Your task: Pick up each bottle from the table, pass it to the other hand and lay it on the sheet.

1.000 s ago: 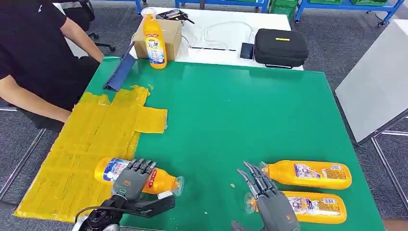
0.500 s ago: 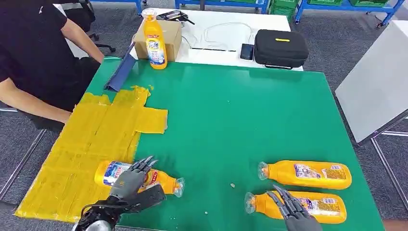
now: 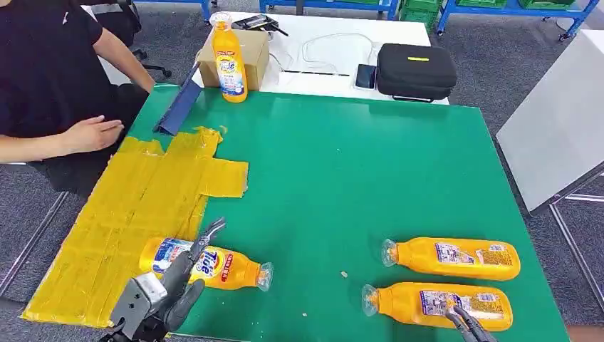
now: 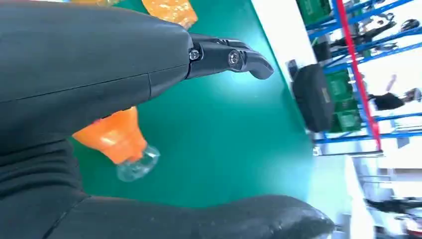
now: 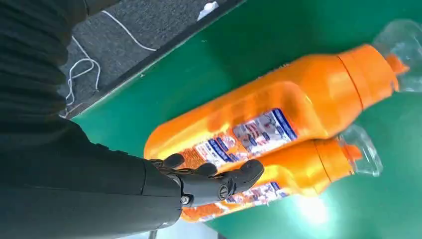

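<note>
Head view: left hand (image 3: 173,283) open above bottle (image 3: 206,262), holding nothing

We see the left hand (image 3: 171,285) low at the near edge, fingers stretched forward and apart, thumb spread wide, holding nothing. The right hand (image 3: 470,326) sits at the bottom edge, fingers (image 5: 219,181) extended together, also holding nothing.
</note>
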`<action>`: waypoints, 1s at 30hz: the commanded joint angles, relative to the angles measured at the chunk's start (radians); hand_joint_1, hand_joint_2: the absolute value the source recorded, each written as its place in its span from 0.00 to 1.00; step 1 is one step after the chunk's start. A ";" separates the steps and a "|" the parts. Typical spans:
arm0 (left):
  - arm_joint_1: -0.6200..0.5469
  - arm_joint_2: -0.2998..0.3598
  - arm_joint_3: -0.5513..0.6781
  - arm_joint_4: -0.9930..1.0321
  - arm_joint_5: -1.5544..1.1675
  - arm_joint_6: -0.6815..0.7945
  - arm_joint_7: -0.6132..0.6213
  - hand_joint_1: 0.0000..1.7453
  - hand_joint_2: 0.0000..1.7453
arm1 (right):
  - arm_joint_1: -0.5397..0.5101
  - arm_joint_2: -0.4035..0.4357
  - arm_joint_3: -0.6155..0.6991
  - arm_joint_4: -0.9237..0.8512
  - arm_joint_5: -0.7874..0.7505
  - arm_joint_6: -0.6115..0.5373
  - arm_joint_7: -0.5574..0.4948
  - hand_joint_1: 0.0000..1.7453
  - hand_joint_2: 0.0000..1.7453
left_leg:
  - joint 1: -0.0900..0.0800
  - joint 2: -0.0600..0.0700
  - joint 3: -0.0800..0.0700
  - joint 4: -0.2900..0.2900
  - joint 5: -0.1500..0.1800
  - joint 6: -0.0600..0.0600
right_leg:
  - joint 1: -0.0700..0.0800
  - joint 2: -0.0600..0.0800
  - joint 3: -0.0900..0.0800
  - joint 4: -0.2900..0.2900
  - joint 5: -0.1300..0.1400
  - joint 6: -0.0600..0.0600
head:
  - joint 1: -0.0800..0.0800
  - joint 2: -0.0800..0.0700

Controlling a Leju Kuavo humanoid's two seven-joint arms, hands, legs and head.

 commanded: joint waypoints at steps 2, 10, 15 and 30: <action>-0.023 -0.022 0.016 -0.070 0.041 -0.014 0.067 0.00 0.00 | -0.028 0.060 -0.092 0.073 -0.012 0.095 -0.008 0.00 1.00 | 0.001 0.004 0.001 -0.001 0.000 -0.002 | 0.002 -0.002 0.002 -0.002 0.000 -0.001 | 0.000 0.000; 0.016 -0.016 0.044 -0.033 0.055 0.009 0.008 0.00 0.00 | 0.087 0.098 -0.245 0.104 -0.002 0.120 -0.075 0.00 1.00 | 0.001 0.004 0.003 -0.002 0.000 -0.003 | 0.002 -0.005 0.004 -0.003 -0.001 -0.002 | 0.000 0.000; 0.056 -0.037 0.090 -0.032 0.151 -0.013 -0.044 0.00 0.00 | 0.097 0.364 -0.599 0.153 0.079 0.447 -0.226 0.00 1.00 | 0.001 0.005 0.004 -0.003 0.000 -0.003 | 0.002 -0.003 0.005 -0.005 0.000 -0.002 | 0.000 0.000; 0.112 -0.088 0.190 -0.143 0.253 -0.047 0.000 0.00 0.00 | 0.021 0.720 -0.951 0.164 0.341 0.834 -0.522 0.00 1.00 | 0.002 0.002 0.002 -0.001 -0.001 -0.002 | 0.002 -0.003 0.001 -0.002 -0.001 -0.002 | 0.000 0.000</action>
